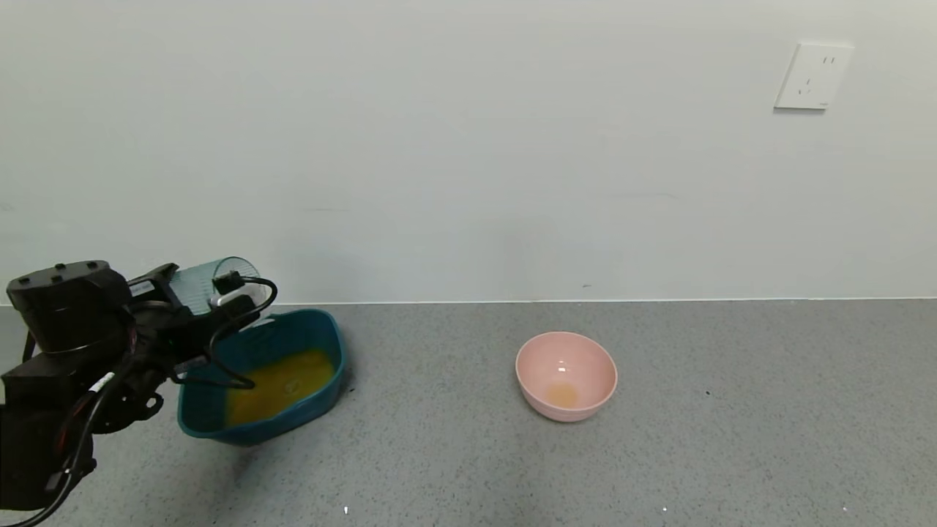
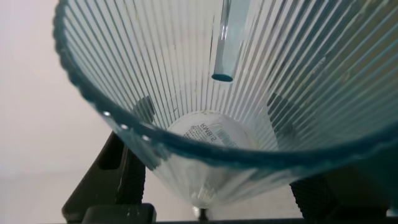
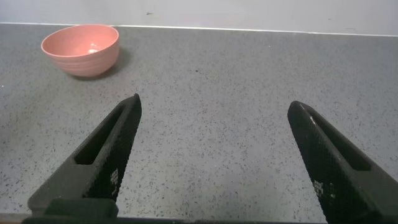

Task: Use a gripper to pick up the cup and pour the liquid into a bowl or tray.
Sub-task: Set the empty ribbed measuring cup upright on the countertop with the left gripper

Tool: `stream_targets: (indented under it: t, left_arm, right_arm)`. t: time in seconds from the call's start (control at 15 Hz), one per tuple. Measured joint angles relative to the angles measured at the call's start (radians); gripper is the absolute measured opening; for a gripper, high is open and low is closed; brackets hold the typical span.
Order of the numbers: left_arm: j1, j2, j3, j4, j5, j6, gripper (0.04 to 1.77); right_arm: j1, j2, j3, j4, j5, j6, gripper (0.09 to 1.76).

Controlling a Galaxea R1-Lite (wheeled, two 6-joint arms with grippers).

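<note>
While the cup (image 1: 212, 282) lies tipped on its side above the far end of the tub (image 1: 331, 344), we see the left gripper (image 1: 219, 296) clamped on its ribbed wall, mouth toward the right. Through the left wrist view the cup (image 2: 205, 93) looks empty; black fingers (image 2: 127, 171) press its outside on both sides, and a small tab (image 2: 225, 43) hangs at the rim. We note a round label under the base with small print that we cannot read with certainty.

Orange liquid (image 1: 282, 384) pools in the tub, covering most of its floor. We place the tub near the left edge of the grey counter (image 1: 454, 439), close to the wall line.

Open counter lies between the tub and the pink bowl (image 1: 566, 375), which stands well apart to the right and holds a small orange patch at its bottom. More free surface extends right of the bowl and toward us.

We find the right gripper (image 3: 214, 155) with fingers spread wide over bare counter, the bowl (image 3: 81, 48) beyond it.

A white wall socket (image 1: 812, 76) sits high on the right, with no legible marking.
</note>
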Motion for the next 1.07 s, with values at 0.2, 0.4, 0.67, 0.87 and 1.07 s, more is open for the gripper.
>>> stream_targets:
  t: [0.2,0.4,0.67,0.87,1.07]
  left_arm:
    - [-0.057,-0.014,-0.007,0.074,0.0,-0.16,1.28]
    - [-0.109,-0.019,-0.037,0.12,0.004,-0.247,1.28]
    - [-0.187,-0.019,-0.118,0.227,0.004,-0.371,1.28]
    - [-0.237,-0.019,-0.165,0.258,-0.011,-0.43,1.28]
    - [-0.295,-0.016,-0.204,0.296,-0.026,-0.51,1.28]
  right_arm:
    - [0.0,0.0,0.0,0.0,0.0,0.0,1.71]
    - [0.0,0.0,0.0,0.0,0.0,0.0,1.71]
    - [0.0,0.0,0.0,0.0,0.0,0.0,1.71]
    - [0.0,0.0,0.0,0.0,0.0,0.0,1.71]
    - [0.0,0.0,0.0,0.0,0.0,0.0,1.71]
